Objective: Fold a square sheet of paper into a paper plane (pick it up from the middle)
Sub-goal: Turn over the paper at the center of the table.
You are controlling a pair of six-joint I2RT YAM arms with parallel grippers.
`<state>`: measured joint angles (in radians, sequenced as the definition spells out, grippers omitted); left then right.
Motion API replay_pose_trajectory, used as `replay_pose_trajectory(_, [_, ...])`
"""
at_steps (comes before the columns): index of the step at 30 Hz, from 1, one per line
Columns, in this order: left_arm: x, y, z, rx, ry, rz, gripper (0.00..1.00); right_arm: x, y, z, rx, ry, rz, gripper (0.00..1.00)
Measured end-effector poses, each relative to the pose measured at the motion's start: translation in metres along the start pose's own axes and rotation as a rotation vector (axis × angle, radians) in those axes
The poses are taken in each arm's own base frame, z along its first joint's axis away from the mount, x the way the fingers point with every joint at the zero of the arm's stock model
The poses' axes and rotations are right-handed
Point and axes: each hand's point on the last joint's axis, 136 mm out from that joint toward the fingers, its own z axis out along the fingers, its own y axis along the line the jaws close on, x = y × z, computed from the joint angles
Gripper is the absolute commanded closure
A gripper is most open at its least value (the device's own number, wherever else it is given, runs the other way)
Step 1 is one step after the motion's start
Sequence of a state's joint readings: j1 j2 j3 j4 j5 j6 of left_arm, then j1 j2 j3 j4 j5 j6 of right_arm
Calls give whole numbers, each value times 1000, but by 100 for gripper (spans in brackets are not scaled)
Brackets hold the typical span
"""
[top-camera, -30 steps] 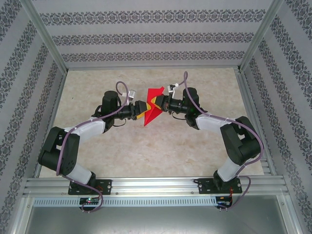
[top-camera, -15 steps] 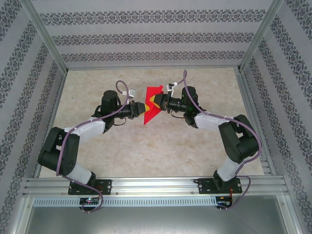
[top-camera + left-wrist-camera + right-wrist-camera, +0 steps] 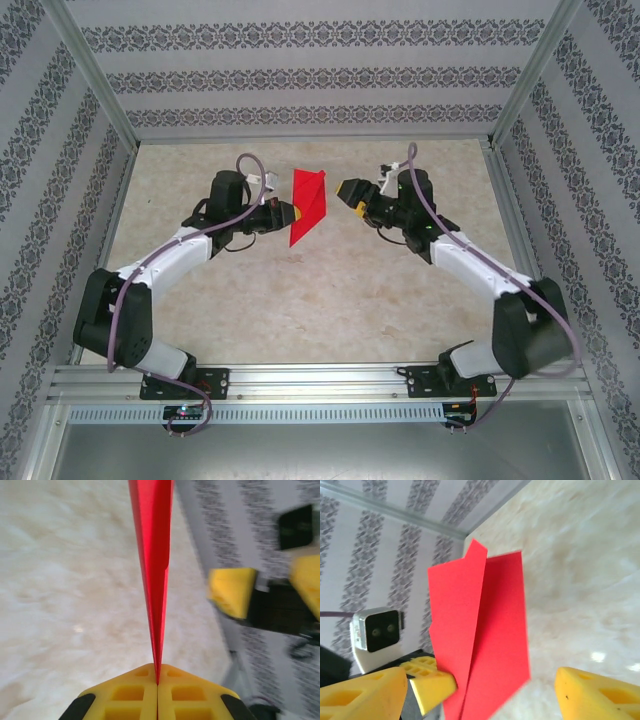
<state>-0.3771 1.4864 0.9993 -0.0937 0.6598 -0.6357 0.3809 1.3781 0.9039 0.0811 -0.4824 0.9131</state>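
The square sheet of paper is folded into a pointed, creased red paper plane (image 3: 308, 204), held upright above the table's middle back. My left gripper (image 3: 289, 212) is shut on its lower left edge. In the left wrist view the paper plane (image 3: 154, 570) runs edge-on out of the left gripper (image 3: 157, 674), whose yellow jaws are pressed together. My right gripper (image 3: 350, 194) stands open a short way to the right, apart from the paper. In the right wrist view the paper plane (image 3: 487, 630) hangs ahead of the right gripper (image 3: 480, 690), with nothing between its wide-spread fingers (image 3: 592, 695).
The beige table (image 3: 320, 300) is fenced by aluminium posts and patterned walls (image 3: 300, 75). A metal rail (image 3: 320, 380) carrying both arm bases runs along the near edge. The left gripper's yellow fingertip (image 3: 432, 682) and wrist camera (image 3: 376, 629) show beside the paper.
The left gripper has shut on the paper. The right gripper has opened, let go and drawn back to the right. The paper now hangs from the left gripper alone, slightly farther back.
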Motion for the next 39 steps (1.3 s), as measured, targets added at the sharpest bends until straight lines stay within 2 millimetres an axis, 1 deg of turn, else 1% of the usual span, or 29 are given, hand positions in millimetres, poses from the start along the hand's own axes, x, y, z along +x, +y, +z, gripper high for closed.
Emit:
replay_pose_trajectory(4, [-5,16,-5,-259,-12,72,91,-9,-10,-30,134,-98,-57,14])
replay_pose_trajectory(6, [-6,25,-8,-394,-9,113,91,-10,-19,-43,196,-139,-73,14])
replay_pose_trajectory(8, [-6,37,-9,-541,11,155,91,-8,-33,-56,266,-170,-77,14])
replay_pose_trajectory(11, [-5,59,-4,-758,53,219,91,-3,-52,-66,349,-180,-83,14])
replay_pose_trajectory(14, [-2,80,4,-945,105,279,92,1,-70,-72,419,-179,-79,14])
replay_pose_trajectory(19, [6,107,22,-1135,174,361,93,7,-88,-77,491,-173,-74,14])
replay_pose_trajectory(20, [9,112,27,-1151,193,366,90,6,-92,-79,506,-177,-70,14])
replay_pose_trajectory(21, [13,115,33,-1156,209,369,85,6,-94,-80,517,-181,-67,14])
replay_pose_trajectory(23, [25,124,45,-1135,254,341,69,3,-101,-83,545,-190,-58,14])
replay_pose_trajectory(25, [37,124,56,-1083,294,304,52,1,-108,-84,570,-197,-50,14])
replay_pose_trajectory(28, [45,116,70,-956,325,231,42,1,-117,-83,603,-195,-46,15])
replay_pose_trajectory(30, [43,109,77,-852,315,165,33,2,-122,-79,619,-182,-42,16])
replay_pose_trajectory(32, [36,107,72,-770,294,96,28,4,-125,-71,637,-161,-41,19])
replay_pose_trajectory(34, [24,107,60,-706,255,30,26,8,-124,-56,645,-129,-50,23])
replay_pose_trajectory(37, [3,112,35,-650,177,-49,25,23,-113,-23,632,-60,-73,34])
replay_pose_trajectory(39, [-9,120,15,-653,110,-87,22,36,-99,5,607,-11,-95,40])
